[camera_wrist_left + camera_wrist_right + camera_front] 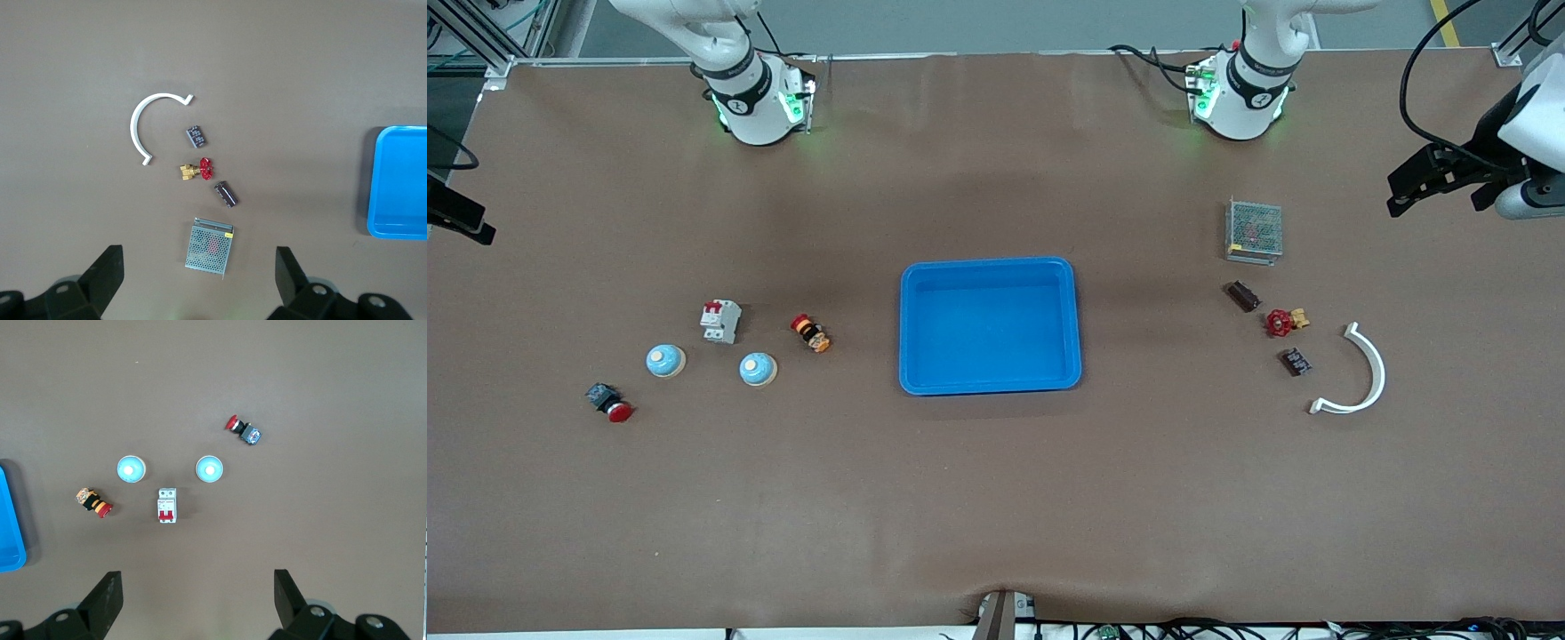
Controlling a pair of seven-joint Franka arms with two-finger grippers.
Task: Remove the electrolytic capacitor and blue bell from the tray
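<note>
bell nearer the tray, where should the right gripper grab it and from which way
Likely from straight above, fingers closing across the bell's round base. It sits upright as a low dome with a centre button, apart from the breaker, so nothing blocks a top-down grasp. The right gripper is open, high over this cluster.

No text, brand, number or sign can be read in any of the views. Pale print is seen on the small dark rectangular component beside the white curved plastic piece, and a yellow sticker is seen at a corner of the grey metal mesh-covered box, but nothing on either can be made out.
</note>
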